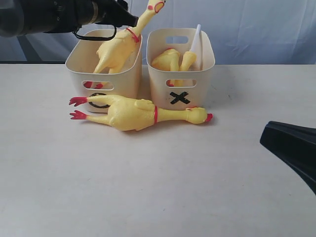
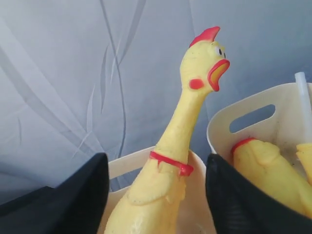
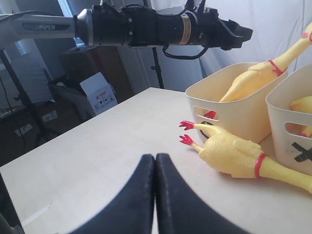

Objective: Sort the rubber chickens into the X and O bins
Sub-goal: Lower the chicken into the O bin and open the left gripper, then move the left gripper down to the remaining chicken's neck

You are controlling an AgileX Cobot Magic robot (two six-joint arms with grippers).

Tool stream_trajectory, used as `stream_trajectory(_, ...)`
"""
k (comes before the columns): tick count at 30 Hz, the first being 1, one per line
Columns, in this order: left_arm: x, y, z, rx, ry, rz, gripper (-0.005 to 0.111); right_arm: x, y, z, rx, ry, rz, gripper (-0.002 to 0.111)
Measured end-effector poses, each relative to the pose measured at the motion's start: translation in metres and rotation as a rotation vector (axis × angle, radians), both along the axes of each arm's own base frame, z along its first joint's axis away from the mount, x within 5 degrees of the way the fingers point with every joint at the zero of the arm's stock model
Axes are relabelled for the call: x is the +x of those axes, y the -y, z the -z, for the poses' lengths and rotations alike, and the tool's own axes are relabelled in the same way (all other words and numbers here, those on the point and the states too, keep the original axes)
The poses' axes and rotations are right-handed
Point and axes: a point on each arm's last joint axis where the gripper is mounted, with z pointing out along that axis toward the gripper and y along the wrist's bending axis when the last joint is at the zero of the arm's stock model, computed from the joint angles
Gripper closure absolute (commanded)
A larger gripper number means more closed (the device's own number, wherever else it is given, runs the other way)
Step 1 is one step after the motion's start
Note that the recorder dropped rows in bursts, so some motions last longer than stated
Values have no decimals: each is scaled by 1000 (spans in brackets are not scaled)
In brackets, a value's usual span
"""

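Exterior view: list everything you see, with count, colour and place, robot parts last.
Table: one, pale, foreground.
O bin: one, cream, rear left, mark mostly hidden.
X bin: one, cream, rear right.
Lying long chicken: one, yellow with red feet, before both bins.
Leaning long chicken: one, yellow, in O bin, head above rim.
Short chickens: at least two, yellow, in X bin.
White tube: one, sticking up from X bin.
Left gripper: one, black, open, flanking leaning chicken.
Right gripper: one, black, shut, right edge.

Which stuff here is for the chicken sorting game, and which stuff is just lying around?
For the job:
long chicken on the table
leaning chicken in the O bin
short chickens and white tube in the X bin

Just lying about:
cardboard box
blue curtain
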Motion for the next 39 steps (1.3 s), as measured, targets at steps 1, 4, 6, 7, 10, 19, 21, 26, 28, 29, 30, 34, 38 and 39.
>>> stream_trajectory(1, -2, 0, -2, 1, 5, 6, 53, 0, 0, 0, 0, 0, 0, 108)
stream_trajectory(4, -8, -2, -6, 22, 11, 15, 53, 0, 0, 0, 0, 0, 0, 108)
stream_trajectory(6, -13, -4, -5, 43, 6, 24, 53, 0, 0, 0, 0, 0, 0, 108)
stream_trajectory(7, -16, -5, -3, 52, 0, 29, 53, 0, 0, 0, 0, 0, 0, 108)
stream_trajectory(10, -26, -9, 1, 72, -20, 39, 53, 0, 0, 0, 0, 0, 0, 108)
stream_trajectory(19, -66, -16, -11, 87, -13, 143, 53, 0, 0, 0, 0, 0, 0, 108)
stream_trajectory(21, -77, -16, -13, 101, -6, 192, 53, 0, 0, 0, 0, 0, 0, 108)
stream_trajectory(26, -99, -15, -8, 157, -7, 327, 53, 0, 0, 0, 0, 0, 0, 108)
stream_trajectory(28, -108, -14, 0, 199, -18, 398, 53, 0, 0, 0, 0, 0, 0, 108)
stream_trajectory(29, -112, -13, 5, 222, -28, 438, 53, 0, 0, 0, 0, 0, 0, 108)
stream_trajectory(30, -116, -12, 10, 239, -38, 476, 53, 0, 0, 0, 0, 0, 0, 108)
stream_trajectory(34, -127, -9, 26, 255, -85, 572, 53, 0, 0, 0, 0, 0, 0, 108)
stream_trajectory(38, -132, -9, 31, 254, -104, 603, 53, 0, 0, 0, 0, 0, 0, 108)
stream_trajectory(39, -132, -9, 32, 255, -106, 606, 53, 0, 0, 0, 0, 0, 0, 108)
